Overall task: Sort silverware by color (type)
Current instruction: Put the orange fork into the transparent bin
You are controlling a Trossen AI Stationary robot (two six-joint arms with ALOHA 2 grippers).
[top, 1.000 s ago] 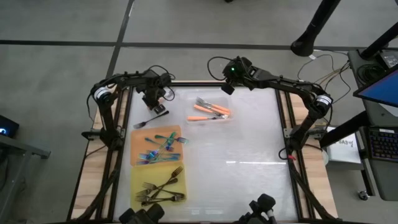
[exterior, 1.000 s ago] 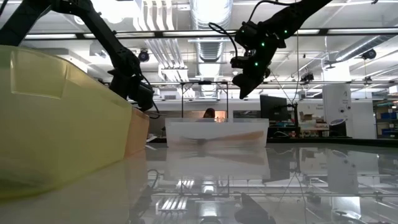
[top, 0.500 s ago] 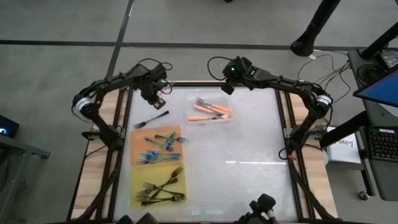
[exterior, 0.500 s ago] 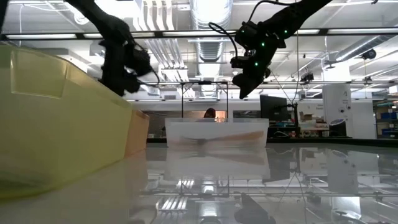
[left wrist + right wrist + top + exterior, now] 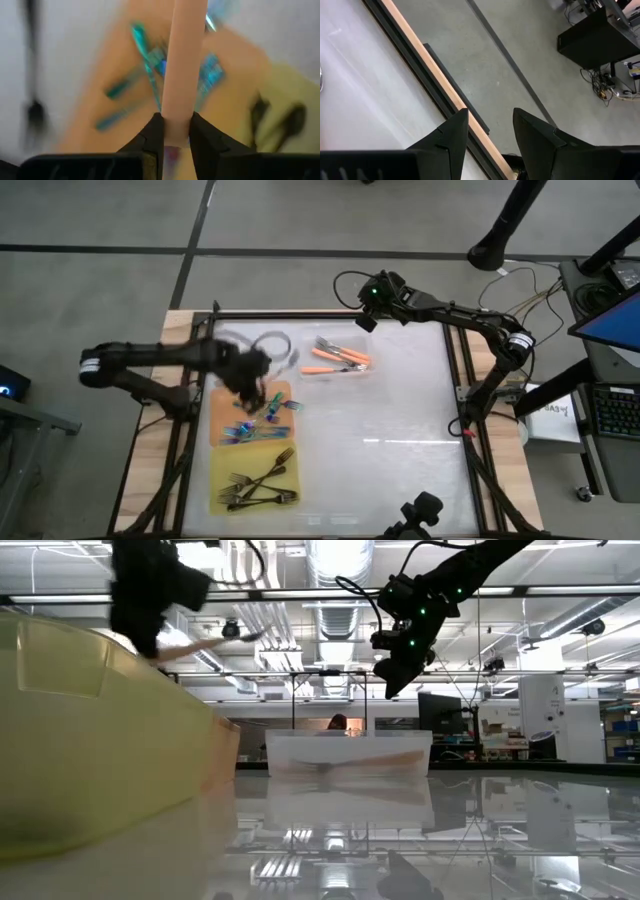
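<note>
Your left gripper (image 5: 172, 135) has its 2 fingers closed on the pale orange handle of a fork (image 5: 187, 60). The handle runs straight out ahead of the fingertips, pinched near its end, so the tines can lead when you set it down. Directly beyond and beneath those fingers lies the orange bin (image 5: 222, 405) with the teal forks (image 5: 258, 420). The yellow bin (image 5: 225, 465) with the black forks (image 5: 258, 480) sits past it to one side. 1 black fork (image 5: 34, 107) lies alone on the bare table off the fingers' other side.

The held fork looks to match the orange forks (image 5: 335, 360) in the clear tray (image 5: 305, 345), well away from your fingers, so I would judge that is where it belongs, not the bin below.

Your right gripper (image 5: 487, 125) waits with its fingers spread and nothing between them, over the table's far edge just beside the tray.
</note>
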